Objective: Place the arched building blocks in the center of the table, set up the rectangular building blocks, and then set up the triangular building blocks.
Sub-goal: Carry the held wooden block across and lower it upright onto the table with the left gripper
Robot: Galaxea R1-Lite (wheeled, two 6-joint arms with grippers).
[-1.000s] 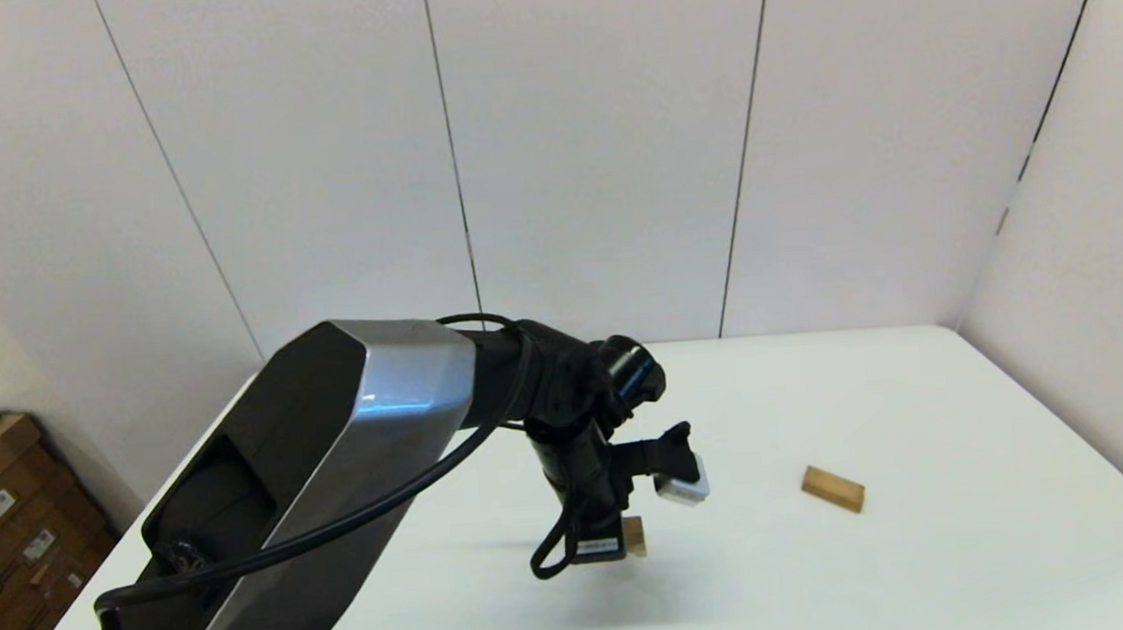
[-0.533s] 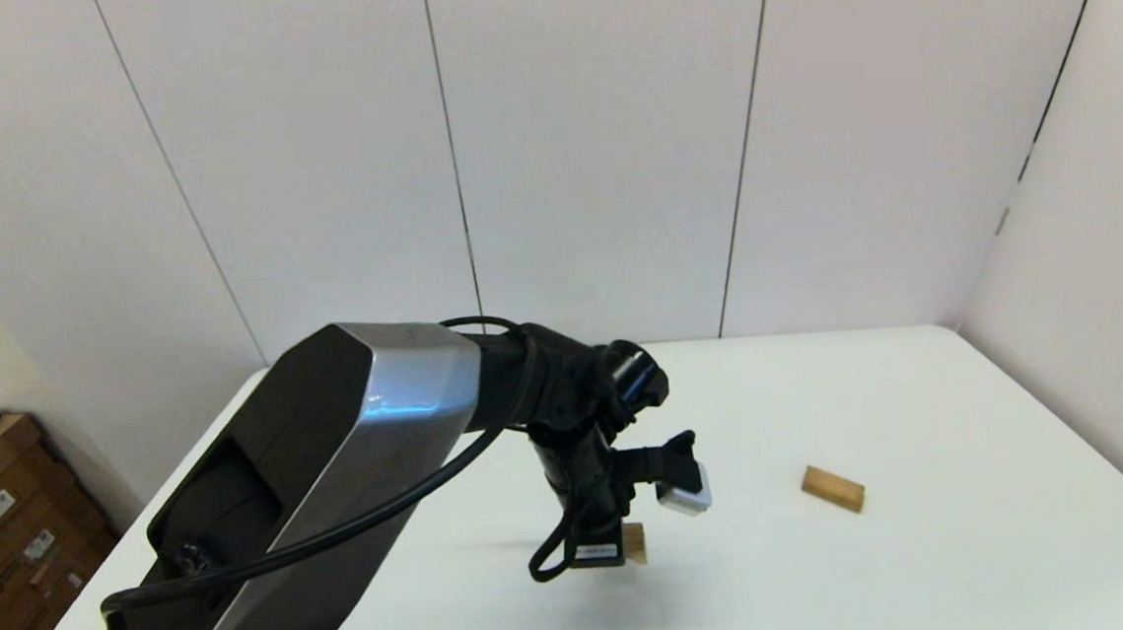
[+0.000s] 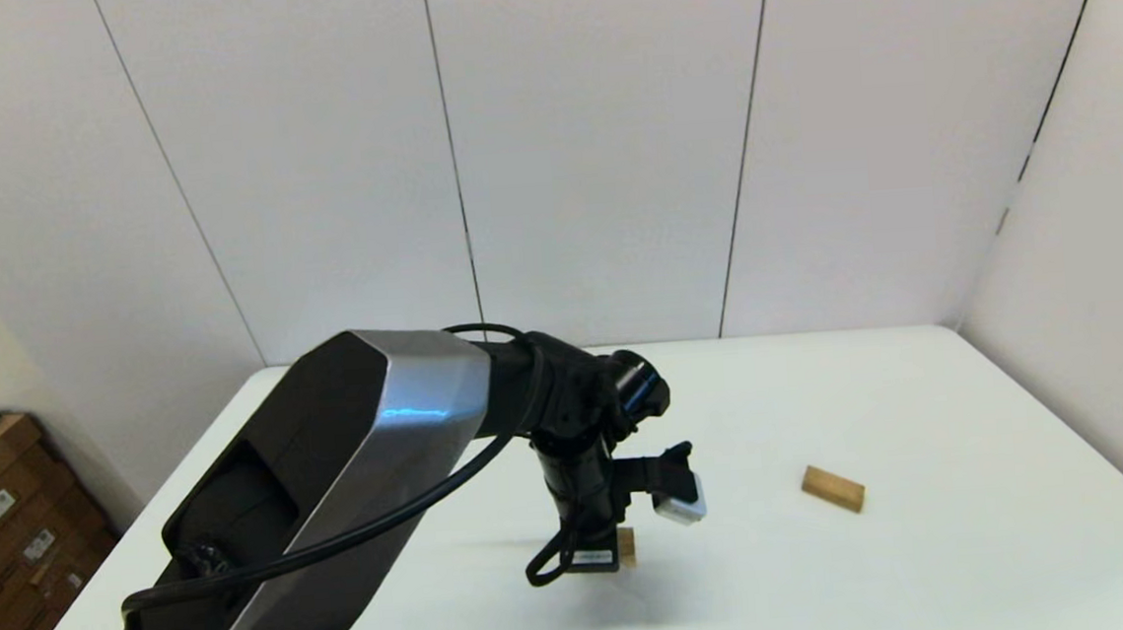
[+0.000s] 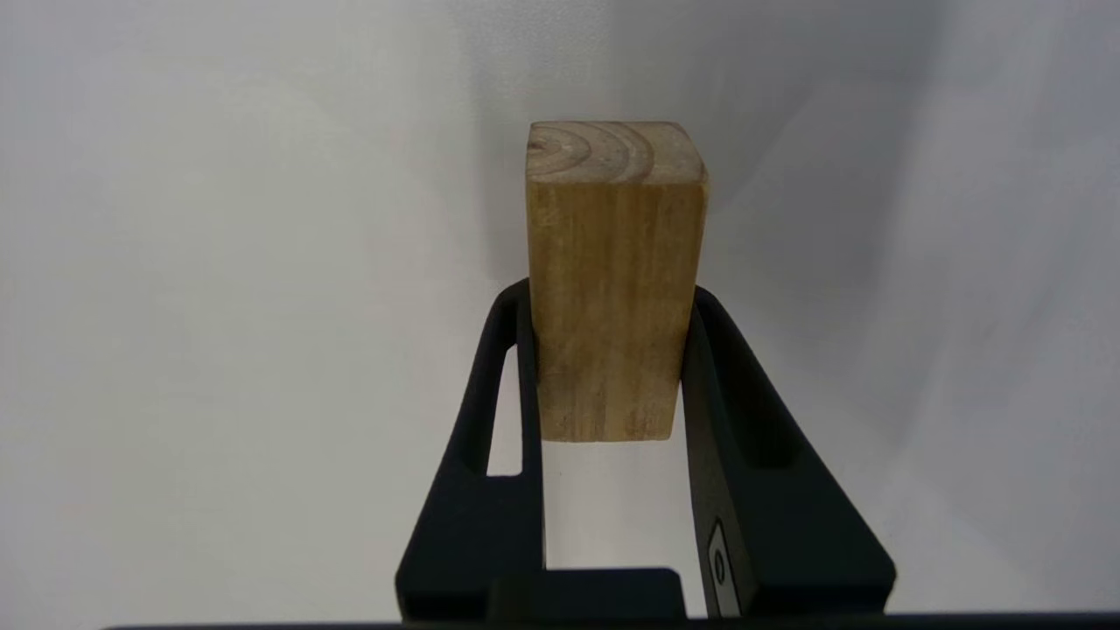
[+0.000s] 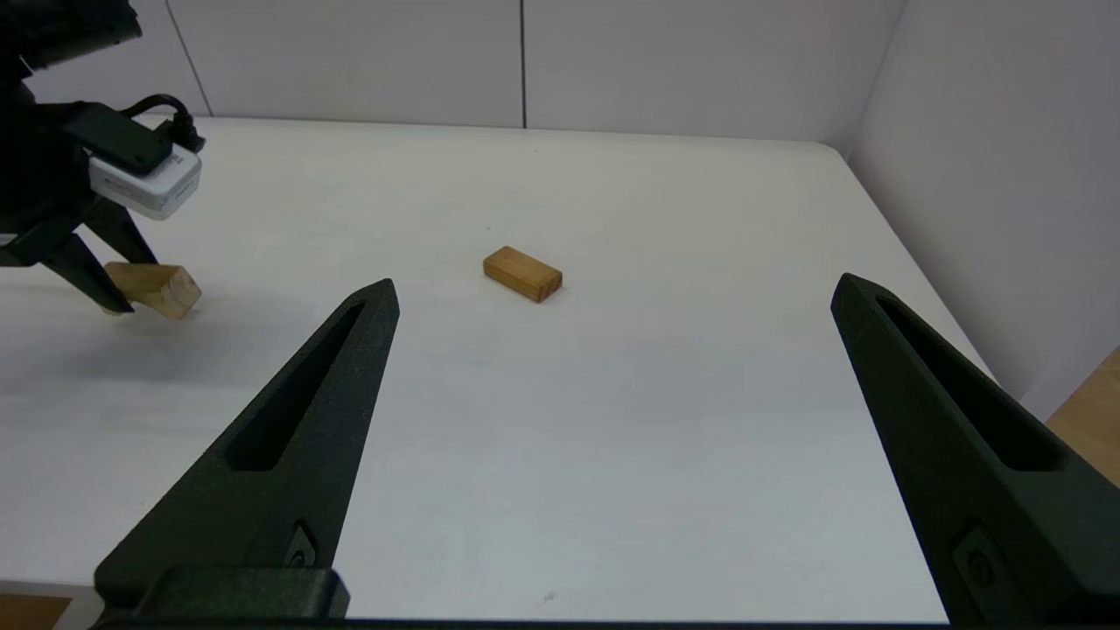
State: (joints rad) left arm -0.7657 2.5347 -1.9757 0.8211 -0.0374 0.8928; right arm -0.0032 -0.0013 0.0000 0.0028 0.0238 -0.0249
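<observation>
Arched block [image 4: 612, 280] was clamped between left gripper [image 4: 604, 367] fingers near table [image 3: 935, 566] middle, notch hidden | slab [image 3: 833, 489] lay toward right edge | right gripper [image 5: 612, 455] gaped empty

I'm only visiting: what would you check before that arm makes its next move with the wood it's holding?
1. Left hand shut on the light wooden block: ok.
2. Block roughly over the middle of the table: ok.
3. Block resting on the table: cannot tell.
4. Rectangular slab lying apart, on the right: ok.
5. Right hand open, away from both: ok.
6. Triangular block in sight: not ok.
</observation>
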